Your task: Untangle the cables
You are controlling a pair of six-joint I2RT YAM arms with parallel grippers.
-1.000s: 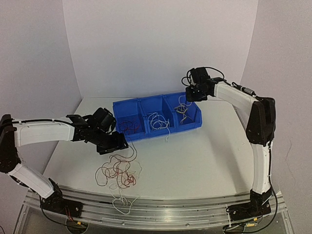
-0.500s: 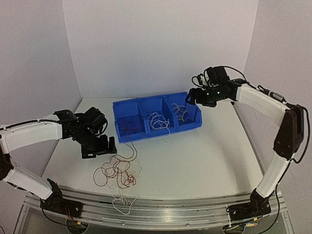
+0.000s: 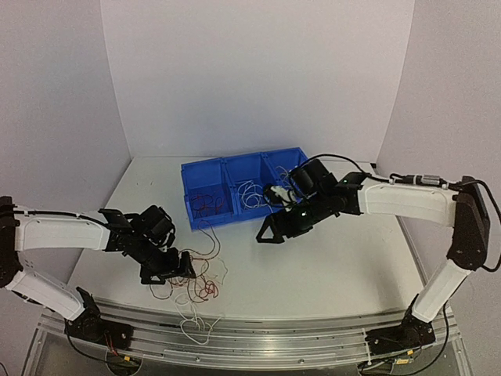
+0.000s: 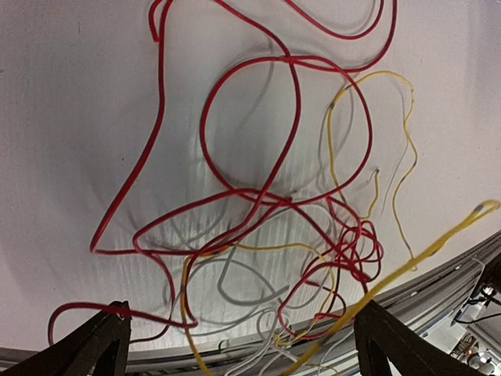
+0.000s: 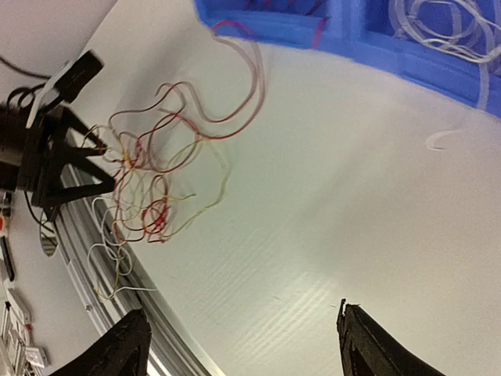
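Observation:
A loose tangle of cables (image 3: 190,280), thin dark red, yellow-orange and white wires, lies on the table near its front edge. My left gripper (image 3: 167,271) is open and empty, low over the tangle's left side. In the left wrist view the cables (image 4: 266,211) spread between and beyond the open gripper (image 4: 243,345). My right gripper (image 3: 272,234) is open and empty above bare table in front of the blue bin (image 3: 235,214). In the right wrist view the tangle (image 5: 149,180) lies far left of the gripper (image 5: 246,345). A red cable (image 3: 213,237) trails from the bin's left compartment to the tangle.
The blue bin's rim (image 5: 368,48) shows in the right wrist view. Its three compartments hold red, white (image 3: 252,196) and pale wires. A short white wire end (image 5: 438,141) lies in front of it. A metal rail (image 3: 258,338) runs along the table's near edge; white strands hang over it.
My left gripper has moved from the bin's left end toward me, down to the tangle. My right arm has swung from above the bin's right compartment to in front of the bin.

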